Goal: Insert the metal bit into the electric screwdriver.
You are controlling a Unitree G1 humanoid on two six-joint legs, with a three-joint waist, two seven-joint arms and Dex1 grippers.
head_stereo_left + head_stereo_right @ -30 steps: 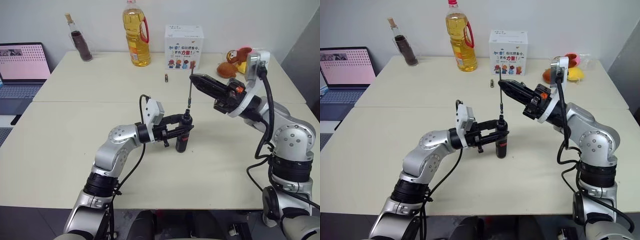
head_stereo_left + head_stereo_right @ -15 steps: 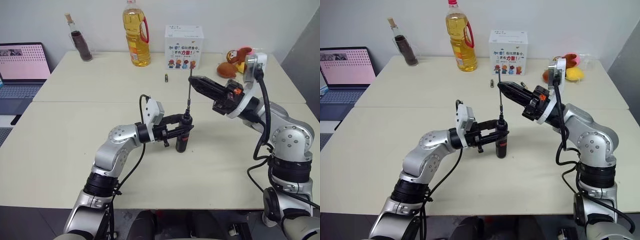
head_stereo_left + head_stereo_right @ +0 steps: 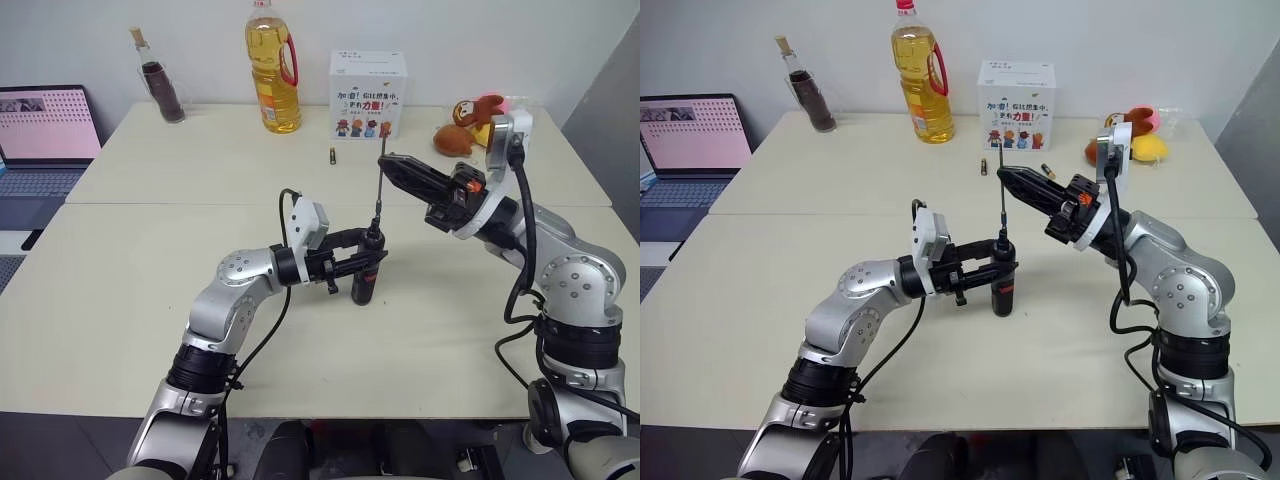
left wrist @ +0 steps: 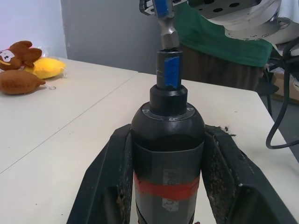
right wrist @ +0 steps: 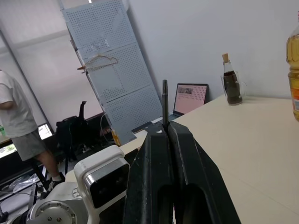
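Note:
The electric screwdriver (image 3: 365, 272), black with a red band, is held upright above the table with my left gripper (image 3: 368, 252) shut on its body. In the left wrist view both fingers (image 4: 114, 177) press the sides of the screwdriver (image 4: 168, 140). The metal bit (image 3: 379, 192) hangs vertically right above it, and my right gripper (image 3: 386, 160) is shut on the bit's upper part. The bit's lower end (image 4: 167, 35) meets the mouth of the screwdriver's socket; how deep it sits I cannot tell. The bit's top (image 5: 165, 100) sticks out past the right fingers (image 5: 159, 154).
At the back of the table stand an oil bottle (image 3: 272, 70), a dark bottle (image 3: 160, 90) and a white box (image 3: 368, 95). Plush toys (image 3: 465, 125) lie at the back right, with two small batteries (image 3: 983, 166) near the box. A laptop (image 3: 40, 130) sits at the left. A person (image 5: 18, 121) stands beyond the table.

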